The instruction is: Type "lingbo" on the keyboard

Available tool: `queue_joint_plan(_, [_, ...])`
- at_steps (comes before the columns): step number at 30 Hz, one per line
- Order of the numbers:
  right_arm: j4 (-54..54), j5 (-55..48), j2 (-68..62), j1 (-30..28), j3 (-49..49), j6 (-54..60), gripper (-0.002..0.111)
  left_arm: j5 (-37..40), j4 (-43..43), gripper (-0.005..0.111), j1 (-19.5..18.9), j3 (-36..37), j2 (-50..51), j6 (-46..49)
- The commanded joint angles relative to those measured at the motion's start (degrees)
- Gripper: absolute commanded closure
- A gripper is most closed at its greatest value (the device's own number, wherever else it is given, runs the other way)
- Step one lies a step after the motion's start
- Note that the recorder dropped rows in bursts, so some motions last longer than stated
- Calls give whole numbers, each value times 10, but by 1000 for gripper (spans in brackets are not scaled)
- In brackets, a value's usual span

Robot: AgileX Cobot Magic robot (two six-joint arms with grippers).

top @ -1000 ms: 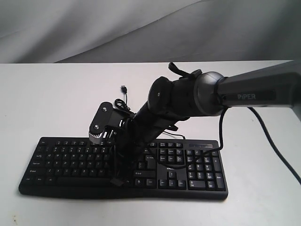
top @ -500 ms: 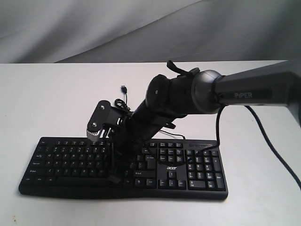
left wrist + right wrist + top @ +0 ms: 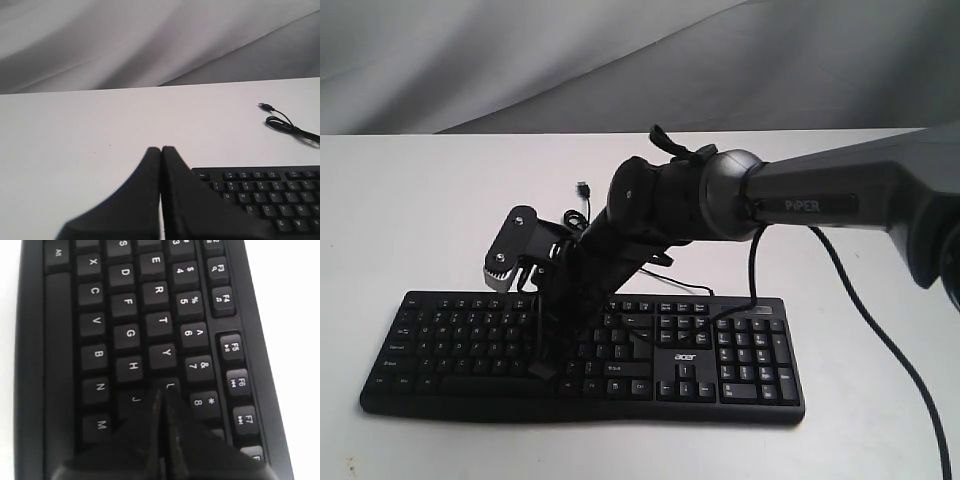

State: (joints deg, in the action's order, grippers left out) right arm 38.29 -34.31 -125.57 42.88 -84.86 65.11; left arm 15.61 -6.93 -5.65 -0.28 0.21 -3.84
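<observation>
Near the worktop's [image 3: 420, 200] front edge, keyboard [image 3: 470, 340] lying flat, right tool [image 3: 160, 392] pinched closed with tips at the U and J keys, left tool [image 3: 161, 150] likewise closed beside the keyboard's corner.

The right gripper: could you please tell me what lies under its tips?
The keyboard: the shut tips of the right gripper sit over the gap between J and the half-covered U. Keys under the fingers are hidden; contact is unclear.

Wide black acer keyboard [image 3: 450, 340], white legends, number pad at right, flat on white table [image 3: 410, 200], thin cable [image 3: 272, 122] behind.
</observation>
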Motion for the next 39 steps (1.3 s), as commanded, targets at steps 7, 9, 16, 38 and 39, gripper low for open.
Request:
queue_joint_plan(7, [-15, 12, 0, -2, -2, -7, 108, -4, 2, 106, -1, 3, -2, -1])
queue_joint_plan(9, [-16, 12, 0, -2, -2, -9, 108, -4, 2, 106, -1, 3, -2, -1])
queue_joint_plan(16, [-17, 3, 9, -2, -2, -9, 108, -4, 2, 106, -1, 3, -2, -1])
queue_joint_plan(38, [3, -8, -2, 45, -2, -13, 108, -4, 2, 106, -1, 3, -2, -1])
queue_joint_plan(39, [3, -8, -2, 45, -2, -13, 108, -4, 2, 106, -1, 3, -2, -1])
